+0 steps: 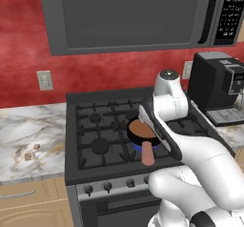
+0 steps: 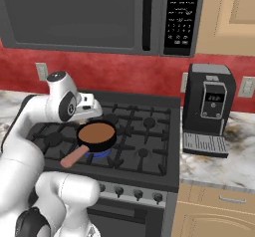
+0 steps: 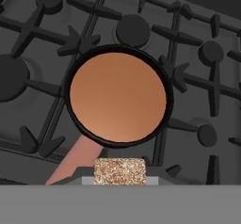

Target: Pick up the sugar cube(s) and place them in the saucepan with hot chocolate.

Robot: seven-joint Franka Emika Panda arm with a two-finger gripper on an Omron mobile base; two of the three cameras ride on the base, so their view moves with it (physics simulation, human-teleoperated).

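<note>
In the hand view a speckled tan sugar cube (image 3: 119, 171) sits pinched between my gripper's (image 3: 119, 179) two dark tips. Just beyond it and below lies the saucepan with hot chocolate (image 3: 117, 144), black-rimmed with a smooth brown surface and a pinkish handle (image 3: 75, 159). The pan (image 1: 131, 132) rests on the stove's front middle burner, partly behind my arm. From the right side my hand (image 2: 91, 106) hovers above the pan's (image 2: 97, 146) far left rim. Two more sugar cubes (image 1: 36, 147) (image 1: 27, 157) lie on the marble counter left of the stove.
The black gas stove (image 1: 100, 126) has raised grates around the pan. A black coffee machine (image 2: 208, 106) stands on the counter to its right. A microwave (image 1: 128, 16) hangs low over the stove. The marble counter (image 1: 19, 126) stretches away to the left.
</note>
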